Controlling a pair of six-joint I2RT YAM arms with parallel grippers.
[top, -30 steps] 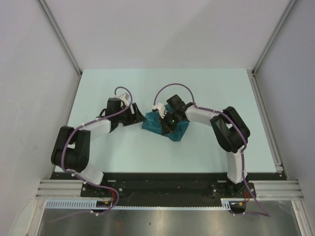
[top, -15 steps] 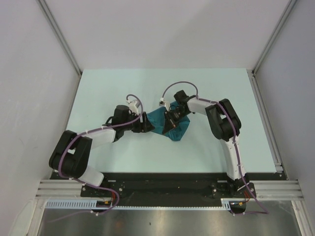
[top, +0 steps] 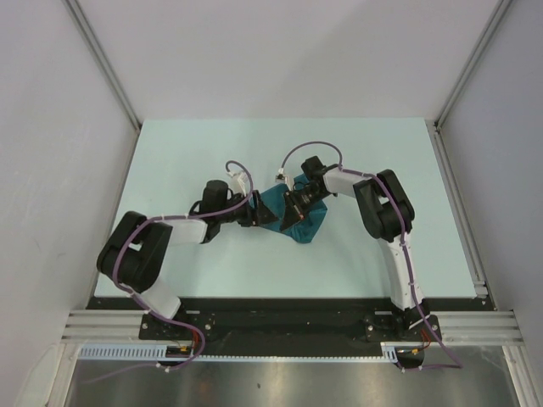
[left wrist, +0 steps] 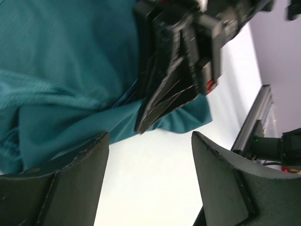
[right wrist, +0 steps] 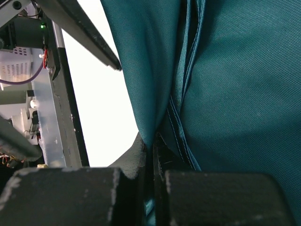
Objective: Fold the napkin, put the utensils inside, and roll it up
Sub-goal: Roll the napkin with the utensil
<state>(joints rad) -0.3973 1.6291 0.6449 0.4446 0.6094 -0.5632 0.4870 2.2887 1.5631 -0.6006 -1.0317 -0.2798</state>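
The teal napkin [top: 307, 222] lies bunched at the table's middle. It fills the upper left of the left wrist view [left wrist: 56, 70] and most of the right wrist view [right wrist: 235, 80]. My right gripper [top: 288, 217] is shut on a fold of the napkin [right wrist: 153, 141]. My left gripper [top: 265, 215] is open and empty at the napkin's left edge, its fingers [left wrist: 61, 183] spread over bare table. The right gripper's fingers [left wrist: 164, 99] show in the left wrist view, pinching the cloth. The spoon is not in view.
The pale green table [top: 212, 254] has grey walls on three sides. A metal rail [top: 462, 212] runs along its right edge. The arm bases sit on a black rail [top: 280, 326] at the near edge.
My left gripper has moved right, up to the napkin's left edge. My right gripper has turned in place on the bunched cloth and stays shut on it.
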